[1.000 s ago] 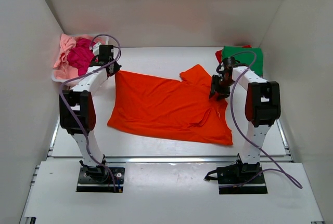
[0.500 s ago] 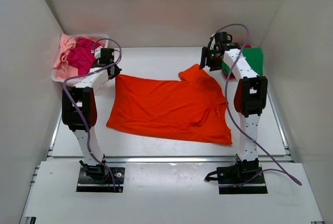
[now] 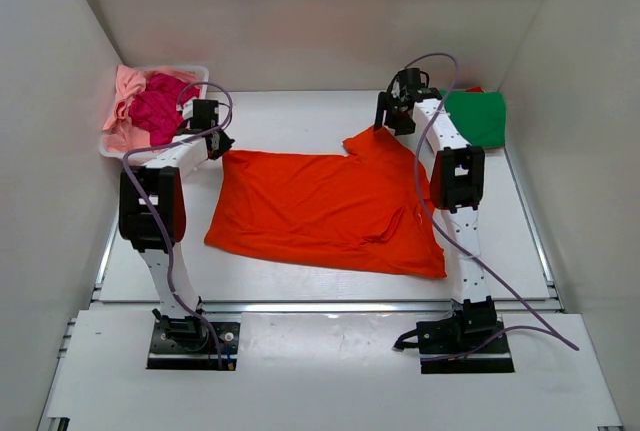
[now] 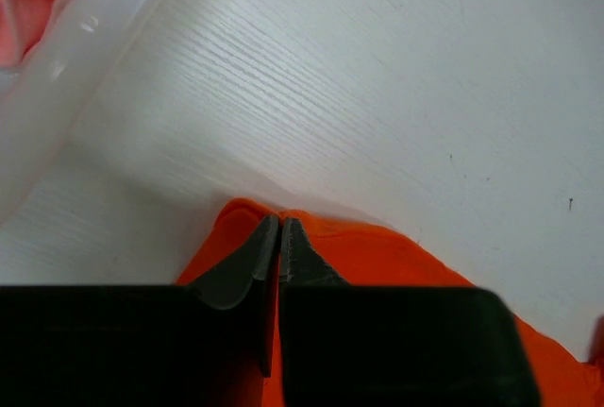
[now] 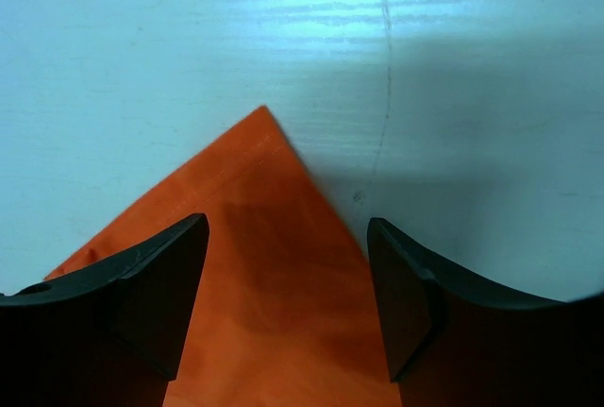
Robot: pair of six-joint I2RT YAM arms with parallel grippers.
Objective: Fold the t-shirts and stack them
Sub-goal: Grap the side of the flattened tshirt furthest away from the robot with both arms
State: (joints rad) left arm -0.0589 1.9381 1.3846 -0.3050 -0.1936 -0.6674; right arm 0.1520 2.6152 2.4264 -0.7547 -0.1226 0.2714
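Pinching the orange t-shirt [image 3: 320,206] corner, left tool [image 4: 280,225]; right tool [image 5: 286,237] spread above its sleeve tip.

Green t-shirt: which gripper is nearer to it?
Right. The right gripper is over the orange t-shirt, near the green t-shirt; the left gripper is far off, by the basket.

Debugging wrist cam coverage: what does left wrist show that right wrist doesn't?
Left wrist only: rim of the white basket with a light pink t-shirt behind it, and the left gripper shut on a corner of the orange t-shirt. Right wrist only: right gripper open, astride the shirt's pointed corner. Both: orange t-shirt, white table.
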